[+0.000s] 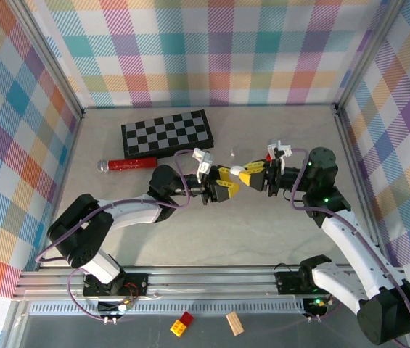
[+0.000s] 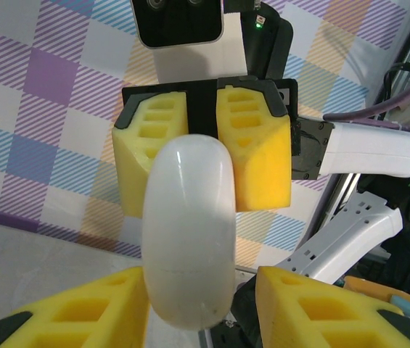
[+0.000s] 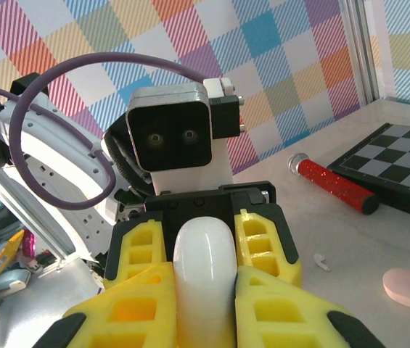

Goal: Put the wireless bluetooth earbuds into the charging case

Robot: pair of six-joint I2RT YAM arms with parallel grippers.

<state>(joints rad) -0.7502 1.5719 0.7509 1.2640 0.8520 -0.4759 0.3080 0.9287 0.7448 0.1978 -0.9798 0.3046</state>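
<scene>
Right, status. The charging case [image 2: 190, 239] is up in the air between my two arms. Its long axis runs wrist to wrist, one rounded end toward each camera.

My right gripper [image 3: 203, 290] is clamped on it, yellow pads tight on both flanks.

My left gripper [image 2: 199, 308] sits around the other end with its jaws narrow. One pad looks to touch the shell, but the left wrist view shows a thin dark gap on the other side. So I can't tell whether that's a real grip or just bracketing.

No open lid visible, and I can't read the seam from these angles.

One earbud [image 3: 321, 261], tiny and white, lies loose on the table [image 1: 263, 217]. It's beyond the point where the grippers meet, toward the checkerboard [image 1: 167, 133]. From above it's about as near one arm as the other, and too small to read its long axis. A pink pebble [image 3: 408, 288] lies near it.

My read: the case has to be opened first, and both grippers are busy with it. One must let go to fetch the bud, probably the left, since the right has the firm hold. The bud is below and past the jaws, so that means reaching down and forward.
</scene>
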